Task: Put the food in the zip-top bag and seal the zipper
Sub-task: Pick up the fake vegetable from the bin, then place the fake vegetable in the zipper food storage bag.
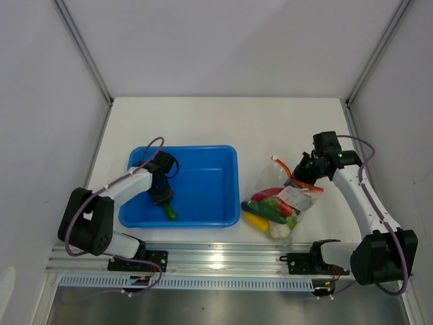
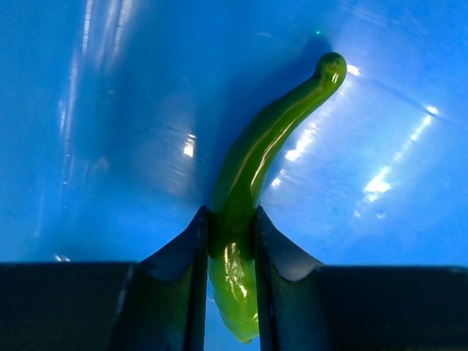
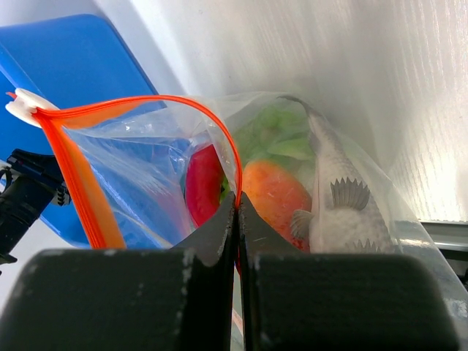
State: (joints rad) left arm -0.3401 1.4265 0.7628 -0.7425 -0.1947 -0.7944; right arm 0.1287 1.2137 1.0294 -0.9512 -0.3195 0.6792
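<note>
The blue tray (image 1: 203,177) sits on the white table (image 1: 203,122), with the zip-top bag (image 1: 292,198) just beside it at its 3 o'clock. The left claw (image 1: 164,198) reaches down into the tray near the wall at 6 o'clock, right over the green pepper (image 1: 170,212), the only food in the tray. Seen from the left wrist, the two fingers (image 2: 191,248) press against the pepper's thick end, one on each side, so this claw is pinching it. The pepper's thin curved end points toward 1 o'clock over the blue floor.

The right claw (image 1: 298,177) is at the 12 o'clock end of the bag, its fingers pressed together on the zipper (image 1: 282,163). From the right wrist the bag's mouth gapes open. The red-orange strip arches from the pinch point up and across to a white slider tab (image 3: 25,102) at 10 o'clock.

Inside the clear plastic are the tomato (image 3: 203,183), the grey fish (image 3: 340,201) at its 3 o'clock and the leafy greens behind them. In the top view the mango (image 1: 255,221), cucumber (image 1: 269,212) and cauliflower (image 1: 279,231) crowd the bag's 6 to 8 o'clock end
</note>
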